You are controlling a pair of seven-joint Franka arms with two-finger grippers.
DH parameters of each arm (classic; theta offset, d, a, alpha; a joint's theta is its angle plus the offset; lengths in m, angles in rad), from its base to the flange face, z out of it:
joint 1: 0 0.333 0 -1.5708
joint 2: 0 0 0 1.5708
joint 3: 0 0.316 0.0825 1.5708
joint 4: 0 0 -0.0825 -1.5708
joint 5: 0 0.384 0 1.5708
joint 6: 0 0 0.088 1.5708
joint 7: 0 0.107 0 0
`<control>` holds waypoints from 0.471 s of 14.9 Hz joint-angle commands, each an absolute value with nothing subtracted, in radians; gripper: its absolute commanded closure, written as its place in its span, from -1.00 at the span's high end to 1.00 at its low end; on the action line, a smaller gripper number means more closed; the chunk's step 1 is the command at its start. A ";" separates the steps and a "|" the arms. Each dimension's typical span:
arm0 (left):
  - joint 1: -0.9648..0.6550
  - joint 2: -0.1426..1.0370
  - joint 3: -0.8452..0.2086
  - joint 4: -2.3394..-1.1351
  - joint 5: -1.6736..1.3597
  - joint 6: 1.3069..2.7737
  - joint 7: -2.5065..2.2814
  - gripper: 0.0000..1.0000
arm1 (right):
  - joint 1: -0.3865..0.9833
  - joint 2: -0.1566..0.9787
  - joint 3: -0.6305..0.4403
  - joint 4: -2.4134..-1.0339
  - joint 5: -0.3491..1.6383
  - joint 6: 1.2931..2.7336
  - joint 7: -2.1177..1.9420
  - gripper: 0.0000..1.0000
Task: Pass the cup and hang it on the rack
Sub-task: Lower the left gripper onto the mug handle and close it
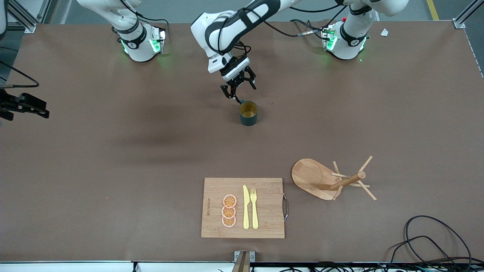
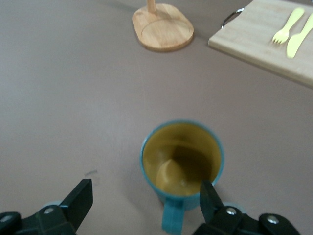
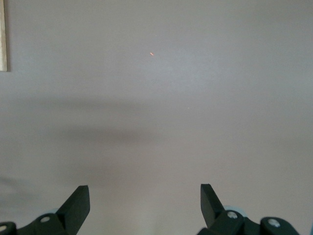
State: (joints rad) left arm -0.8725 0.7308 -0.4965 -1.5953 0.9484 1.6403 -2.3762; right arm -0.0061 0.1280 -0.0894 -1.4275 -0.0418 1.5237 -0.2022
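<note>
Left wrist view: upright cup (image 2: 182, 166) holds nothing, left pincer (image 2: 145, 201) open around its handle; right pincer (image 3: 145, 203) open, waiting.

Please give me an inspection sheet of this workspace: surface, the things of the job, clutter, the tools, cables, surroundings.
Surface: brown table, a few tiny specks.
Job's things: cup upright on the table at mid-width, handle toward the robot bases, not held. Rack upright, nearer the front camera than the cup, toward the left arm's end; no cup on its pegs.
Clutter: cutting board beside the rack, carrying three orange slices, a yellow knife and a yellow fork.
Tools: left tool open, just above the cup's handle side. Right tool open, waiting at the right arm's end.
Cables: black loops at the table's near corner, left arm's end.
Surroundings: grey floor, aluminium frame posts.
</note>
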 commanded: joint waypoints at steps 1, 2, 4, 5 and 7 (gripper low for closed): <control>-0.914 0.794 -0.482 -1.560 1.008 1.629 -2.422 0.93 | -0.044 0.094 -0.069 -1.471 -0.046 1.555 -0.265 1.00; -0.914 0.810 -0.482 -1.546 1.020 1.629 -2.430 0.92 | -0.040 0.092 -0.068 -1.473 -0.041 1.551 -0.265 1.00; -0.926 0.844 -0.482 -1.513 1.035 1.631 -2.431 0.92 | -0.035 0.074 -0.063 -1.506 -0.038 1.555 -0.262 1.00; -0.928 0.856 -0.482 -1.509 1.051 1.631 -2.437 0.91 | -0.032 0.074 -0.061 -1.506 -0.038 1.555 -0.261 1.00; -0.930 0.882 -0.482 -1.509 1.090 1.631 -2.453 0.88 | -0.028 0.074 -0.061 -1.508 -0.037 1.554 -0.261 1.00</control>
